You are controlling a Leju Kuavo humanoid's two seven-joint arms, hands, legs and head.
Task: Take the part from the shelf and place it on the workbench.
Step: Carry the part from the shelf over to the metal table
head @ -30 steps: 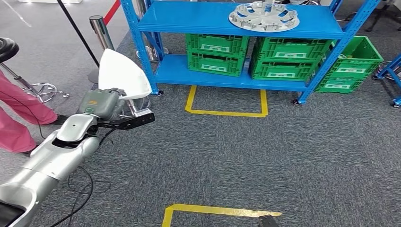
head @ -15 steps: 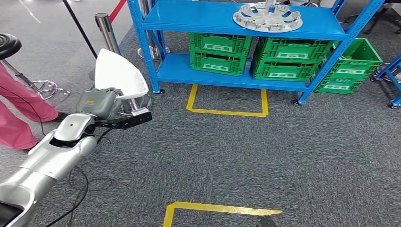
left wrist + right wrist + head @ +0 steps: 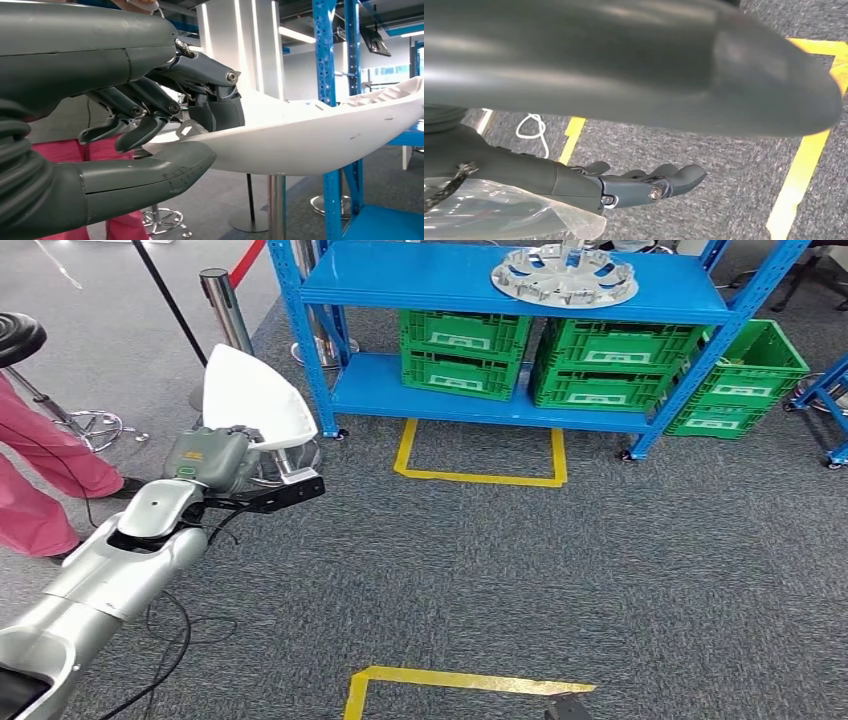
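Note:
My left hand [image 3: 214,462] holds a white curved shell part [image 3: 252,400] up at the left, in front of the blue shelf's left post. In the left wrist view the thumb lies under the part [image 3: 310,142] and the dark fingers [image 3: 150,107] press on its upper side. My right hand [image 3: 589,180] hangs low over the carpet, its fingers stretched out with nothing in them. A round silver part [image 3: 563,275] lies on the blue shelf [image 3: 430,290].
Green crates [image 3: 460,350] fill the shelf's lower level, another [image 3: 745,375] stands to its right. A person's pink trouser legs [image 3: 40,490], a stool [image 3: 15,340] and a chrome barrier post [image 3: 222,300] are at the left. Yellow tape [image 3: 480,478] marks the grey carpet.
The whole picture has shifted slightly, so the camera moved a little. My left hand still holds the white part in the same pose.

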